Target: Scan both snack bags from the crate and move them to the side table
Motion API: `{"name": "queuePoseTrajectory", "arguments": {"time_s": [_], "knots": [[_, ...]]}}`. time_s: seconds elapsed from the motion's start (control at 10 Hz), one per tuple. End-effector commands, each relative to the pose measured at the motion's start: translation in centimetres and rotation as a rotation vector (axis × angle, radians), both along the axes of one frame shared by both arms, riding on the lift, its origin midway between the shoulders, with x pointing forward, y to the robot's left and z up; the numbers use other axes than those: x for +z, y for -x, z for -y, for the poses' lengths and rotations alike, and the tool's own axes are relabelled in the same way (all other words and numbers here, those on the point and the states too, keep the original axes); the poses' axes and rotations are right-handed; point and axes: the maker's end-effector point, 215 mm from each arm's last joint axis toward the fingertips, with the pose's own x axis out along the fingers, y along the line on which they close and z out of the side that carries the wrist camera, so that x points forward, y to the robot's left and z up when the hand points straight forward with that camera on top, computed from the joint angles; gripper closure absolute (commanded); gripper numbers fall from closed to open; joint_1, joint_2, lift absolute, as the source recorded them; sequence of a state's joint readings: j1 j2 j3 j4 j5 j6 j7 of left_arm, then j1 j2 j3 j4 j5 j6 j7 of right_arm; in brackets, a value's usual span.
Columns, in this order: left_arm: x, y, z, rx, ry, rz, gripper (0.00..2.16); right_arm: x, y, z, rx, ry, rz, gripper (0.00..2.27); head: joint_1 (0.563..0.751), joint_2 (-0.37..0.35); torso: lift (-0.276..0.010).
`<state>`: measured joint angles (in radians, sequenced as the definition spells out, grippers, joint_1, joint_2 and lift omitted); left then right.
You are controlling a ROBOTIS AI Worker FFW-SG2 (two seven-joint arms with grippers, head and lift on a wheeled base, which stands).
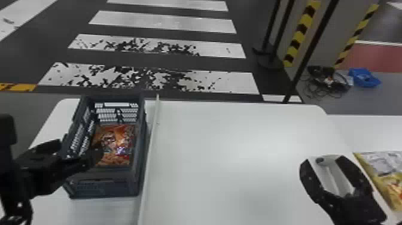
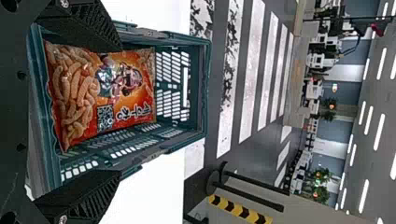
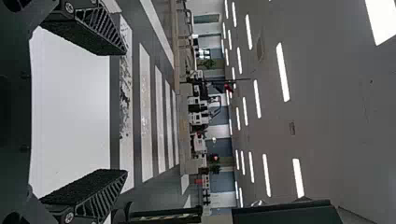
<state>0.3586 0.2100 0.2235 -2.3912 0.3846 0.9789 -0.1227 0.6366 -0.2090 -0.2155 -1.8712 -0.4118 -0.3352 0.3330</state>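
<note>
In the head view my left gripper [image 1: 78, 149] is over the near left part of the dark crate [image 1: 104, 184], its fingers apart. An orange-red snack bag [image 1: 115, 140] lies inside the crate. From the left wrist view, the open left gripper [image 2: 117, 111] frames the snack bag [image 2: 100, 88] with nothing held. A yellow snack bag [image 1: 385, 176] lies at the head view's right edge. Beside it is my right gripper [image 1: 325, 159], open; nothing is between its fingers. The right gripper [image 3: 125, 112] has white tabletop behind its fingers in its wrist view.
The white table [image 1: 227, 149] stretches between the crate and the right gripper. A thin pale strip [image 1: 151, 143] runs along the crate's right side. Another white surface [image 1: 371, 131] adjoins at the right. Dark poles stand on the floor beyond.
</note>
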Motion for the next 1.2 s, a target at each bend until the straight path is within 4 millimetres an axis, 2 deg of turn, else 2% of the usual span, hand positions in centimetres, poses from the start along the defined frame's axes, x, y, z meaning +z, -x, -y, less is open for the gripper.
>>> {"name": "queuePoseTrajectory", "arguments": {"time_s": [0.0, 0.5, 0.8, 1.1], "knots": [[-0.2, -1.2, -0.8, 0.009, -0.012, -0.038, 0.07, -0.1, -0.1, 0.2, 0.003, 0.002, -0.002, 0.09, 0.695, -0.090, -0.095], [-0.7, -5.0, -1.1, 0.023, -0.041, -0.063, 0.08, -0.3, 0.0, 0.1, 0.007, -0.001, -0.005, 0.09, 0.695, -0.070, -0.095], [-2.3, -7.7, -0.2, 0.026, -0.070, -0.106, 0.08, -0.9, 0.2, 0.2, 0.007, 0.001, -0.012, 0.09, 0.695, -0.072, -0.095], [-4.1, -8.7, 1.1, 0.018, -0.090, -0.140, 0.20, -0.9, 0.1, 0.8, 0.001, 0.000, -0.005, 0.09, 0.695, -0.086, -0.095]]}}
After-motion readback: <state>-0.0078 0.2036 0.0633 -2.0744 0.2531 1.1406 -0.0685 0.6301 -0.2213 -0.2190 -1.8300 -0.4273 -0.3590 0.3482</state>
